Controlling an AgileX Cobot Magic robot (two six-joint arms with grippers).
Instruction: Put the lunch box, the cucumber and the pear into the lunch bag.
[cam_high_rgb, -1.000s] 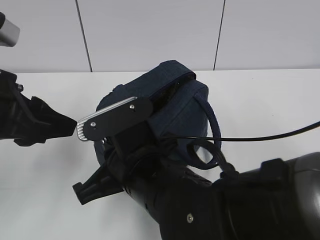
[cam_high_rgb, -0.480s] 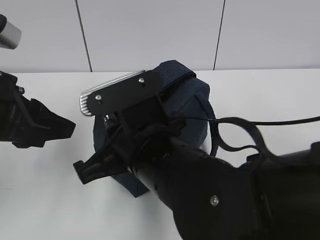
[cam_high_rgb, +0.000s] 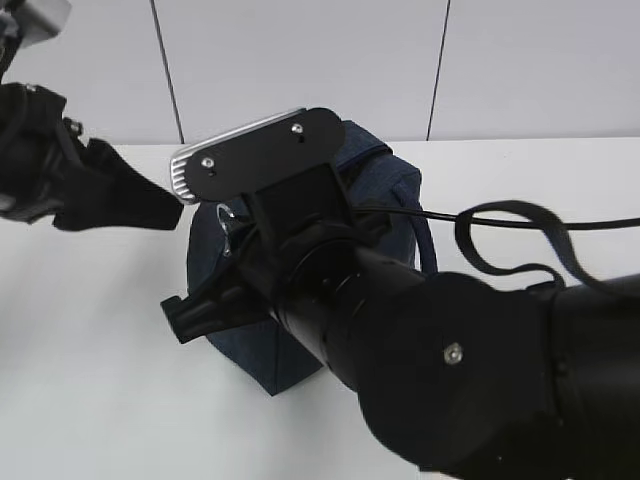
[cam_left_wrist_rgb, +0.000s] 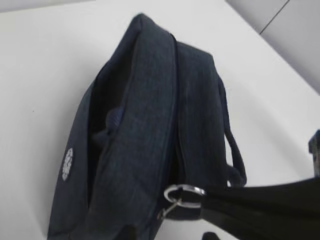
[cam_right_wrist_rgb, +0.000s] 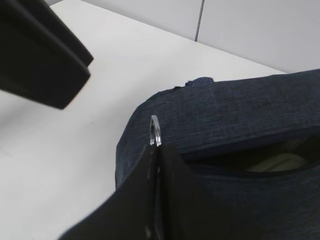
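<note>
Right claw (cam_right_wrist_rgb: 156, 175) clamped on ring pull (cam_right_wrist_rgb: 155, 130) — risen, left claw (cam_high_rgb: 150, 205) lifted

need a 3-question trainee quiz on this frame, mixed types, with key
1. True or false: the right end effector is shut on the metal ring pull of the lunch bag.
2. Multiple choice: in the right wrist view, what shows through the gap in the bag's top? A) a pale object against the dark interior B) a red apple C) a metal spoon
3. Fill in: in the left wrist view, the bag rests on a ____ table.

Key: 1 true; 2 A; 3 white. The left end effector hangs off to the bag's left, holding nothing that these views show.
</note>
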